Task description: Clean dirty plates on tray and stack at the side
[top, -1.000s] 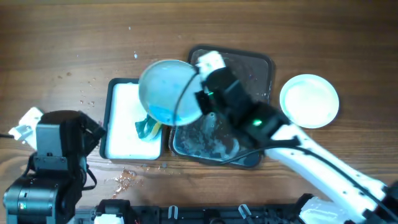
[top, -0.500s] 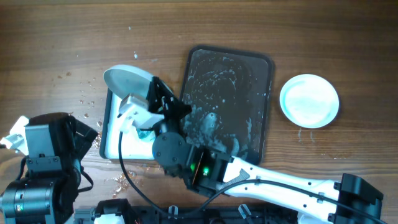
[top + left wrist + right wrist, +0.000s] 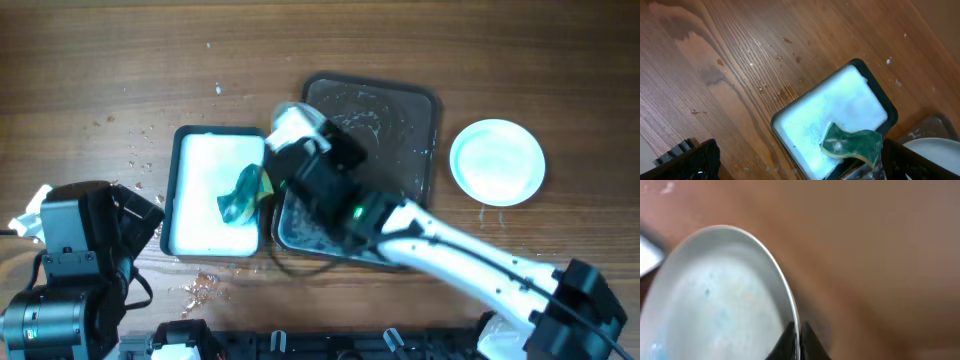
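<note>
One plate point(image 3: 715, 295) in play, pinched by its rim in the right gripper point(image 3: 796, 332), fingers closed tight on the edge.

Change: half a second ago the arm had swung it out left of the dark tray point(image 3: 415, 110), over the far corner of the white tub point(image 3: 200, 155); now it's back at the tray's upper-left corner, tilted so the overhead sees it nearly edge-on; a second ago it sat face-up over the tray's left edge. Reads as a dip or shake-off over the tub and a return. My guess: wash done or nearly so; next leg goes to the clean plate point(image 3: 497, 162) right of the tray; nothing stacked on it yet.

Left gripper point(image 3: 807, 161) spread wide, empty, parked well left of the tray; sponge point(image 3: 850, 142) lies loose in the tub.

Materials:
- plate round, thin raised rim, smooth pale glaze with a bluish cast – likely slick when wet
- tray dark, rectangular, rounded corners, filmed with suds
- tub white inside, dark rim, milky fluid
- sponge green, wavy-cut, looks soft
- table point(image 3: 120, 70) wood grain, droplets left of the tray
</note>
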You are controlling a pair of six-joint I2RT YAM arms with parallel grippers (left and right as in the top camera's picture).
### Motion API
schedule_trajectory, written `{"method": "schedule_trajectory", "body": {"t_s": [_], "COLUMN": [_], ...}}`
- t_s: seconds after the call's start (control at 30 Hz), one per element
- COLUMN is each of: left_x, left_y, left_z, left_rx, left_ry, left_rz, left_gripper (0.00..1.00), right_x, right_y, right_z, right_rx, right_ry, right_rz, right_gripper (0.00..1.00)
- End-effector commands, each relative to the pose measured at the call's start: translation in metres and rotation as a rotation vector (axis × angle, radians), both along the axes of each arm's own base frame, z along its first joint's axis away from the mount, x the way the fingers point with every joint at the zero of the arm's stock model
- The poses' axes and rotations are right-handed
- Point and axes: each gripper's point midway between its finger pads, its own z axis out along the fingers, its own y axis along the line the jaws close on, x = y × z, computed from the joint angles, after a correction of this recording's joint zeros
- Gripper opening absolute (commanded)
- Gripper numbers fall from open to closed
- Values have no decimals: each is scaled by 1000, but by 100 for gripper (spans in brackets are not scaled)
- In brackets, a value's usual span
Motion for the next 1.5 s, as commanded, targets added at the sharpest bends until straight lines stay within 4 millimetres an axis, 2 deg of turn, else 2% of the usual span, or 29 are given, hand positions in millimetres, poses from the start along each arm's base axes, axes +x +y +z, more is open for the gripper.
{"method": "schedule_trajectory", "body": {"t_s": [0.0, 0.07, 0.1, 0.17, 0.23, 0.27, 0.3, 0.4, 0.47, 0.5, 0.57, 0.67, 0.73, 0.77, 0.8, 0.83, 0.87, 0.9, 0.97, 1.0, 1.03, 1.07, 1.1, 1.17, 1.2, 1.3, 1.37, 1.43, 1.47], "left_x": [-1, -1, -1, -1, -1, -1, -1, -1, -1, -1, -1, -1, -1, -1, -1, -1, -1, -1, -1, -1, -1, -1, -1, -1, -1, -1, -1, -1, -1], "left_y": [1, 1, 1, 1, 1, 1, 1, 1, 1, 1, 1, 1, 1, 1, 1, 1, 1, 1, 1, 1, 1, 1, 1, 1, 1, 1, 1, 1, 1], "left_z": [2, 2, 2, 2, 2, 2, 2, 2, 2, 2, 2, 2, 2, 2, 2, 2, 2, 2, 2, 2, 2, 2, 2, 2, 2, 2, 2, 2, 2], "left_rx": [-10, -10, -10, -10, -10, -10, -10, -10, -10, -10, -10, -10, -10, -10, -10, -10, -10, -10, -10, -10, -10, -10, -10, -10, -10, -10, -10, -10, -10], "left_ry": [-15, -15, -15, -15, -15, -15, -15, -15, -15, -15, -15, -15, -15, -15, -15, -15, -15, -15, -15, -15, -15, -15, -15, -15, -15, -15, -15, -15, -15], "left_rz": [16, 16, 16, 16, 16, 16, 16, 16, 16, 16, 16, 16, 16, 16, 16, 16, 16, 16, 16, 16, 16, 16, 16, 16, 16, 16, 16, 16, 16], "left_gripper": [100, 100, 100, 100, 100, 100, 100, 100, 100, 100, 100, 100, 100, 100, 100, 100, 100, 100, 100, 100, 100, 100, 100, 100, 100, 100, 100, 100, 100], "right_x": [-20, -20, -16, -6, -2, -4, -11, -27, -36, -40, -43, -40, -31, -29, -28, -27, -24, -20, -5, -2, -8, -22, -54, -91, -115, -149, -159, -161, -162], "right_y": [22, 6, -14, -74, -151, -197, -252, -340, -387, -402, -414, -410, -413, -414, -415, -416, -417, -414, -385, -334, -306, -263, -209, -170, -150, -124, -120, -120, -121], "right_z": [-18, 12, 33, 65, 78, 74, 62, 24, -15, -39, -76, -120, -136, -137, -137, -132, -122, -110, -70, -28, -8, 21, 51, 68, 76, 93, 99, 100, 98], "right_rx": [616, 740, 807, 924, 1007, 1033, 1039, 1015, 990, 989, 981, 934, 934, 928, 925, 925, 943, 970, 1082, 1192, 1224, 1232, 1173, 1085, 1040, 1154, 1268, 1384, 1375], "right_ry": [439, 472, 449, 369, 291, 262, 244, 241, 289, 340, 441, 606, 622, 619, 615, 598, 564, 543, 530, 565, 592, 635, 674, 698, 706, 787, 851, 913, 923], "right_rz": [38, 64, 44, -100, -309, -456, -643, -954, -1123, -1202, -1289, -1294, -1294, -1285, -1279, -1276, -1276, -1254, -1066, -793, -649, -411, -121, 41, 98, 80, -10, -137, -142], "right_gripper": [4, 4, 4, 4, 4, 4, 4, 4, 4, 4, 4, 4, 4, 4, 16, 48, 58, 60, 61, 61, 61, 60, 60, 61, 100, 100, 100, 100, 100]}}
